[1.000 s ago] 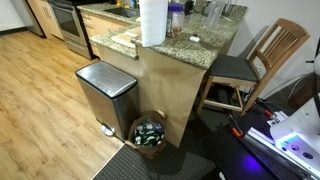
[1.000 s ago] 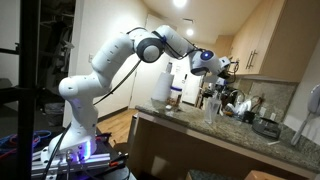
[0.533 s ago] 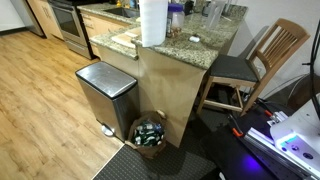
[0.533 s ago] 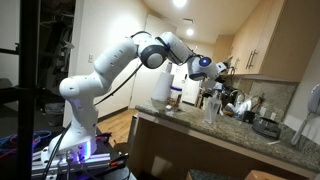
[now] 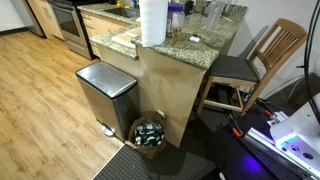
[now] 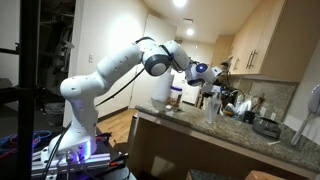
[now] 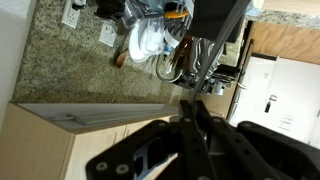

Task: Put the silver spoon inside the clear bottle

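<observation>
From where I stand, the arm reaches out high over the granite counter (image 6: 200,130), with the gripper (image 6: 205,73) hanging in the air above the clutter at the far end. In the wrist view the gripper (image 7: 196,112) has its fingers drawn together on a thin silvery shaft, which looks like the silver spoon (image 7: 204,72), sticking out from the fingertips towards the counter below. The spoon is too small to pick out in either exterior view. The clear bottle (image 6: 210,106) stands upright on the counter, below the gripper and apart from it. A white paper towel roll (image 6: 160,88) stands nearby on the same counter.
</observation>
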Controlling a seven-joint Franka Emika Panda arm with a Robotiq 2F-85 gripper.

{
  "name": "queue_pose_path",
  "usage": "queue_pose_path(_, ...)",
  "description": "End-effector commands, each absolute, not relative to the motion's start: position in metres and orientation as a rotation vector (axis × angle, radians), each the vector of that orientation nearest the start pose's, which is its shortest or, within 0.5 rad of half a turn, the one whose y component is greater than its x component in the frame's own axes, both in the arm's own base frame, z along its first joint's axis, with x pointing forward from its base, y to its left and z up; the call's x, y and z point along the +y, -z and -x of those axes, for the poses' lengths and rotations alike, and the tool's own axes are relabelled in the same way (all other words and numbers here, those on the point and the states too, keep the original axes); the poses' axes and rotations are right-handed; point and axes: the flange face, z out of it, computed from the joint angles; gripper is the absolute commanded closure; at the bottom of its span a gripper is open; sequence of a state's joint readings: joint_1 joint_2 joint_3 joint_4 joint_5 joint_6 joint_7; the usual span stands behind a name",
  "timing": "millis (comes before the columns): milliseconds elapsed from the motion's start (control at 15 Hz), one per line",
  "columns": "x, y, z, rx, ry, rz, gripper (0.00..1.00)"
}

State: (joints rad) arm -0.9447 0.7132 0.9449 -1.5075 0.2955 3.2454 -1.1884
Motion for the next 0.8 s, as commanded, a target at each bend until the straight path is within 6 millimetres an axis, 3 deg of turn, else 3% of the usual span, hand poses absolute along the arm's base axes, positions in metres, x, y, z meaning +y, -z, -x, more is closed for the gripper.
queue_pose_path(0, -0.243, -0.498, -0.706, -0.474, 2.059, 2.648, 1.00)
queue_pose_path(467, -0.268, -0.495, -0.692, -0.455, 2.067, 2.715, 1.00)
queue_pose_path(733, -0.276, -0.479, -0.689, -0.421, 2.034, 2.754, 1.00)
